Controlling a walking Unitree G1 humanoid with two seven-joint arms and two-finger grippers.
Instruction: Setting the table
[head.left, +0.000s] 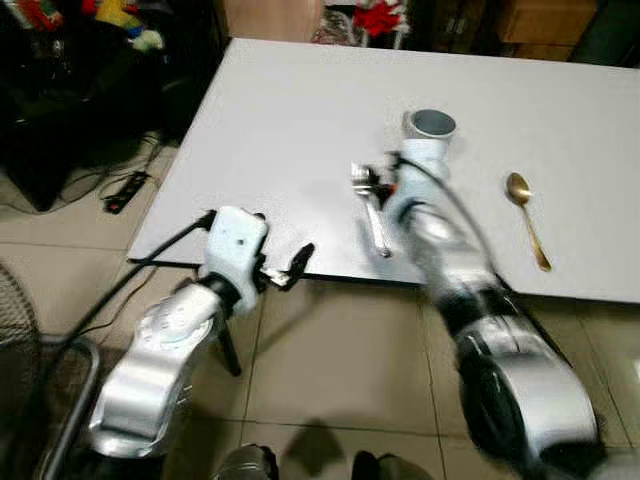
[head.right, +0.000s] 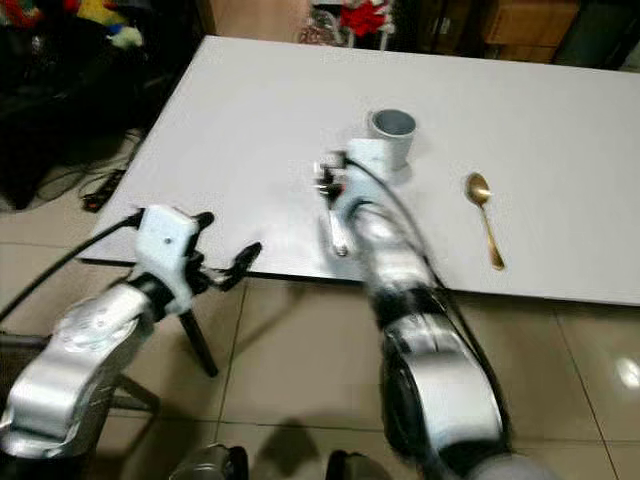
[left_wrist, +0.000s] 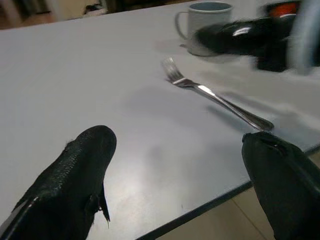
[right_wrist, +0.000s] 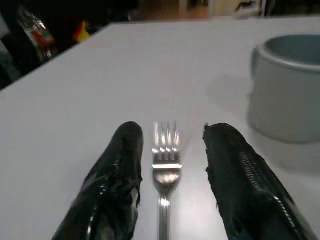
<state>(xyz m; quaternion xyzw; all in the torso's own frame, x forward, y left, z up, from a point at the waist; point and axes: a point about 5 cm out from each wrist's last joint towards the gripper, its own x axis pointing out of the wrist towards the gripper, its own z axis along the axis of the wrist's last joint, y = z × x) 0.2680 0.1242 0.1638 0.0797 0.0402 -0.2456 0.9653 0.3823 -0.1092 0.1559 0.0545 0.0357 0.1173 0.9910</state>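
Observation:
A silver fork (head.left: 376, 222) lies on the white table (head.left: 290, 130), its tines pointing toward the far side. My right gripper (right_wrist: 175, 131) hovers low over the tines, open, with one finger (right_wrist: 120, 175) on each side of the fork (right_wrist: 165, 170) and not closed on it. Just beyond stands a pale blue mug (head.left: 432, 135). To the right of it a gold spoon (head.left: 527, 215) rests on the table. My left gripper (head.left: 290, 270) is open at the table's front edge, empty, facing the fork (left_wrist: 215, 97) and mug (left_wrist: 207, 20).
A black power strip (head.left: 125, 190) with cables lies on the tiled floor left of the table. Dark clutter and toys (head.left: 120, 20) fill the far left. A table leg (head.left: 228, 345) stands under the front edge near my left arm.

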